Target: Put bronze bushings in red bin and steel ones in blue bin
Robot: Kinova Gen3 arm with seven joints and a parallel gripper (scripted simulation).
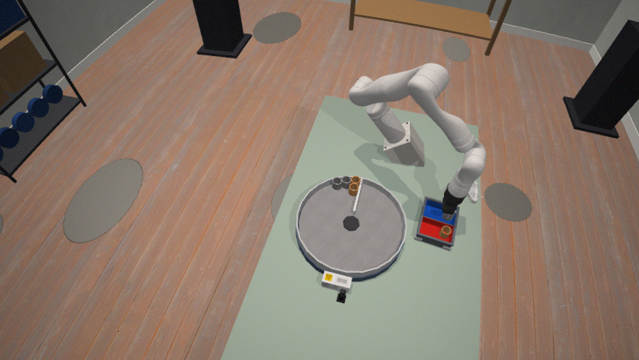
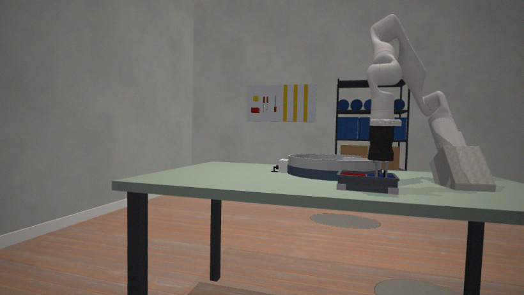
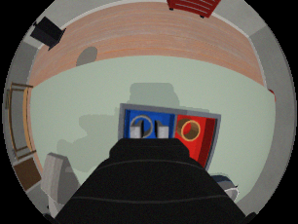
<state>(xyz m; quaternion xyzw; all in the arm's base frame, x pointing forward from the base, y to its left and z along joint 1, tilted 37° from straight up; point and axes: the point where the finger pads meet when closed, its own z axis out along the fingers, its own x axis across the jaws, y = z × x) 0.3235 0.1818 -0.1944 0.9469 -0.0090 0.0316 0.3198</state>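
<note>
Bushings, short open-topped metal cylinders, come in two colours; on the round grey turntable (image 1: 328, 245) (image 2: 315, 164) (image 3: 231, 193) we see two dull dark-grey steel bushings (image 1: 337, 185) and two orange-brown bronze bushings (image 1: 353, 191), all upright near the rim, the bronze pair beside a thin white bar (image 1: 357, 199); another bronze bushing (image 1: 446, 234) (image 3: 190, 130) stands in the red bin (image 1: 430, 228) (image 2: 353, 174) (image 3: 199, 151), its pale tan rim circling a brown hollow; in the blue bin (image 1: 432, 210) (image 3: 166, 118) we make out a grey ring-shaped bushing (image 3: 141, 116), partly hidden by the black gripper with pale fingers (image 1: 447, 217) (image 2: 381, 175); its fingers stand partly open, with a gap between them, gripping nothing that we can see.
</note>
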